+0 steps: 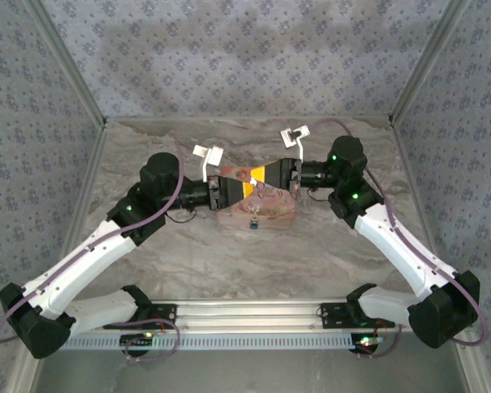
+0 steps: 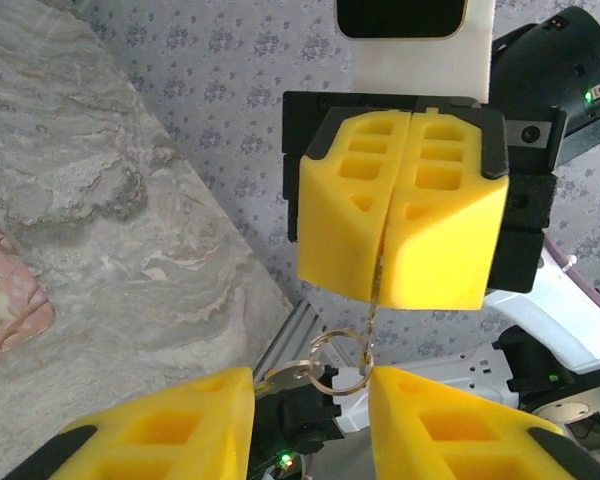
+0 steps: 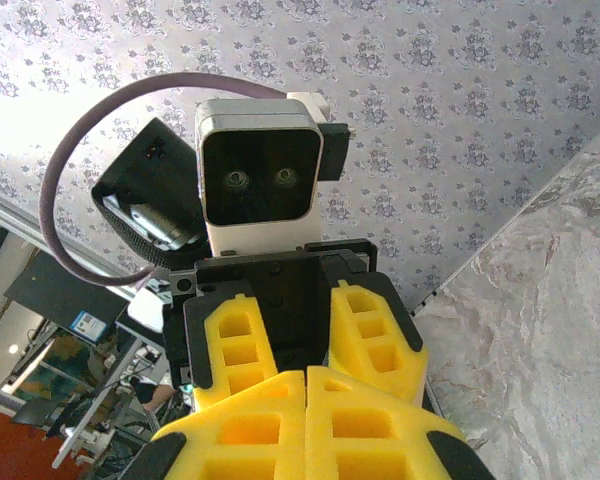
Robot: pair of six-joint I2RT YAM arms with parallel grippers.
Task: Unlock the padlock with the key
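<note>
Both grippers meet tip to tip above the pink box [image 1: 276, 210]. My right gripper [image 2: 385, 285] is shut on a thin chain [image 2: 374, 318]. From that chain hangs a key ring [image 2: 338, 362] with the pale silvery key [image 2: 285, 377]. My left gripper [image 2: 310, 392] is open, its yellow fingers [image 2: 195, 415] apart, and the ring and key sit in the gap. The ring touches its right finger and the key's blade runs behind its left one. The tiny blue padlock [image 1: 252, 221] shows at the box's front edge, below the left gripper [image 1: 239, 190] and right gripper [image 1: 262, 174]. I cannot tell whether the padlock hangs or rests. The right gripper [image 3: 305, 385] has its fingers pressed together.
The pink illustrated box [image 2: 5, 300] lies on the marble-patterned table [image 1: 254, 262]. Patterned walls stand at the back and sides. An aluminium rail [image 1: 254, 315] with the arm bases runs along the near edge.
</note>
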